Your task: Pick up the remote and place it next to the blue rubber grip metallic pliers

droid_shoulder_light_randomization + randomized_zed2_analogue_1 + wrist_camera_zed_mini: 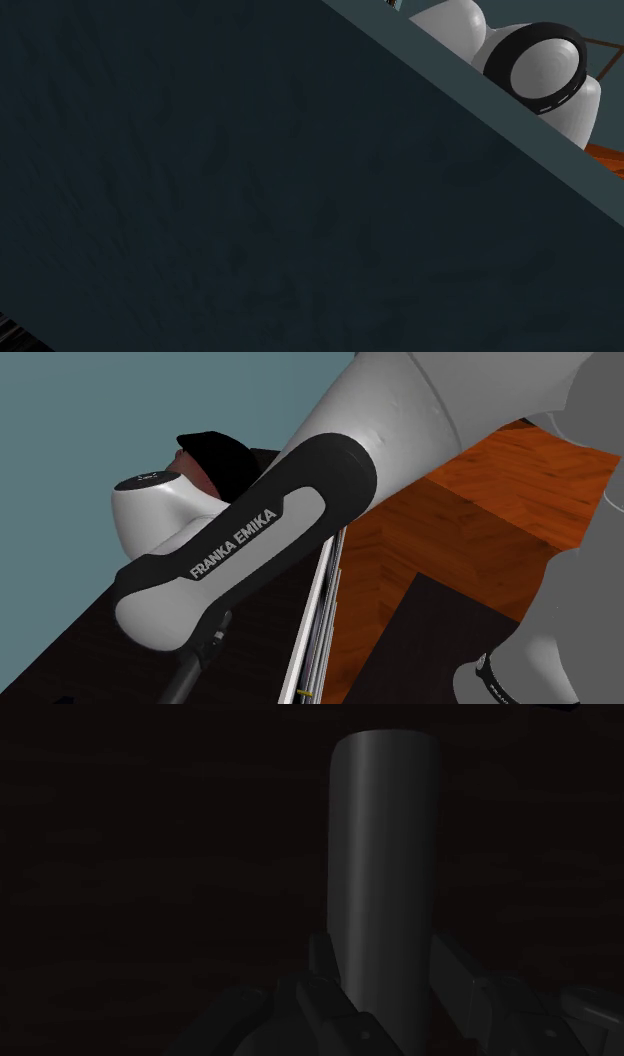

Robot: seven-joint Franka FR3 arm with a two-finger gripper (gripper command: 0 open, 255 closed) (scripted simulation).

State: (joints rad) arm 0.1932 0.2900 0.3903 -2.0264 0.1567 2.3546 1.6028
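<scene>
My fingers (449,972) clasp one end of the dark grey remote (385,844), which juts ahead over the dim table (150,854). It looks rigid, light and smooth-sided, likely slippery; a mid-body grip seems steadier.

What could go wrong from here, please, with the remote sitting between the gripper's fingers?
1. The gripper clasps the remote with a long stretch of it sticking out beyond the fingers, so it may pivot or slip during a quick move.
2. In the dim wrist view, a dark surface lies behind the remote. Its far end might strike that surface if the hand tips or drops.
</scene>
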